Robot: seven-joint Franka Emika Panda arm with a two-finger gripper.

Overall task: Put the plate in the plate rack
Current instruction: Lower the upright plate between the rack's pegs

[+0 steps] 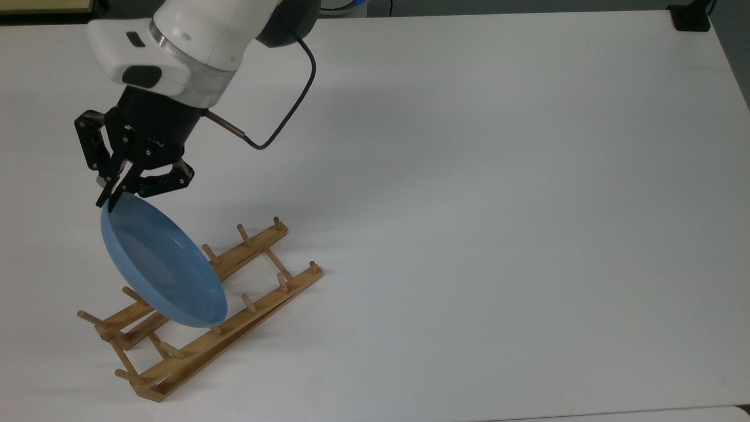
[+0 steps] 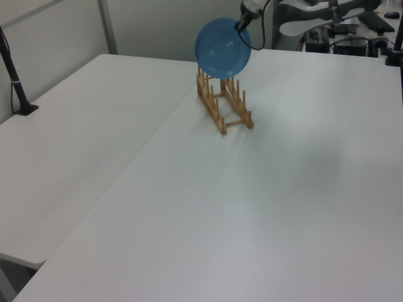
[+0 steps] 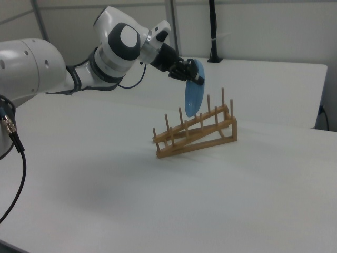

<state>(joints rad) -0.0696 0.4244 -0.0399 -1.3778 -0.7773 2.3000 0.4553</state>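
- white tabletop (image 1: 498, 176) fills the scene, with office clutter behind it in the left view.
- the gripper (image 1: 111, 198) is clamped on the upper rim of the plate (image 1: 161, 264), which hangs on edge, tilted, over the plate rack (image 1: 234, 266).
- in the right view the plate (image 3: 193, 95) sits above the pegs, its lower edge near the peg tops toward the rack's (image 3: 196, 138) taller end; whether it touches one i cannot tell.
- to do this well, i'd judge: square the plate's face with the crossbars, centre its lower edge over one gap between pegs, then lower slowly.
- release only once both rails carry the rim; a tilted plate could catch a peg and shove the light rack.
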